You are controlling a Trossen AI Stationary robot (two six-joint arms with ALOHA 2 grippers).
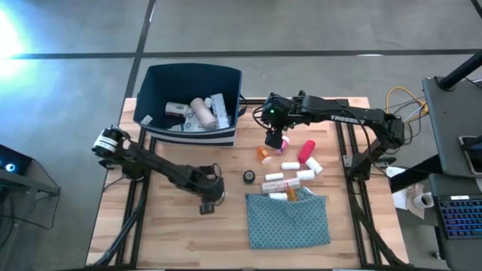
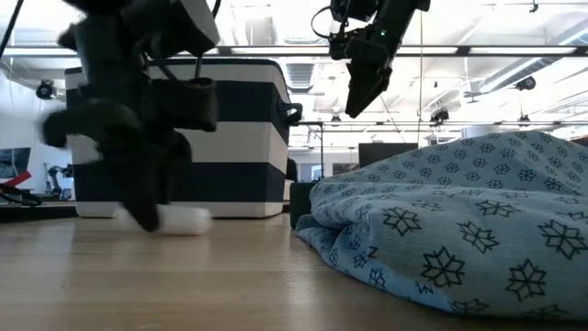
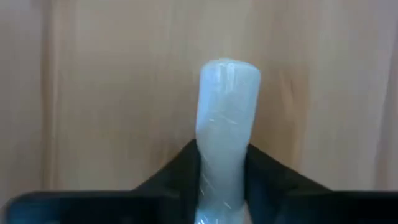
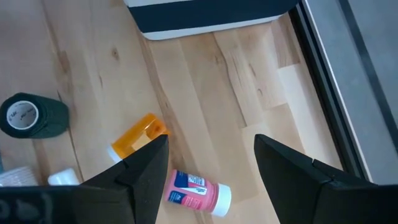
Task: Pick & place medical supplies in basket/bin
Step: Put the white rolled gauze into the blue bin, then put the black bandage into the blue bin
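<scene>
Surface: a light wooden table (image 1: 181,218) of butcher-block planks on a dark metal frame, standing on a grey concrete floor (image 1: 301,30) marked with dark lines.
Room: the low view looks into an open workshop with white ceiling beams and strip lights (image 2: 496,55); a desk with a keyboard (image 1: 459,214) stands to the right of the table.
Bin: the dark navy bin (image 1: 192,102) with a white stripe round its base sits at the far edge of the table, left of centre; several white supplies already lie inside it.
Left gripper: the left gripper (image 1: 207,205) is down at the tabletop near the front, left of the cloth, its fingers clenched on a white wrapped roll (image 3: 225,124) lying on the wood.
Right gripper: the right gripper (image 1: 274,139) hangs above the table just right of the bin, fingers spread and holding nothing.
Loose supplies: an orange vial (image 4: 138,138), a pink-and-white bottle (image 4: 198,191) and a small black tape roll (image 4: 32,116) lie on the wood below the right gripper; white pill bottles (image 1: 290,179) lie near them.
Cloth: a teal patterned cloth (image 1: 290,220) lies crumpled at the front right of the table.
</scene>
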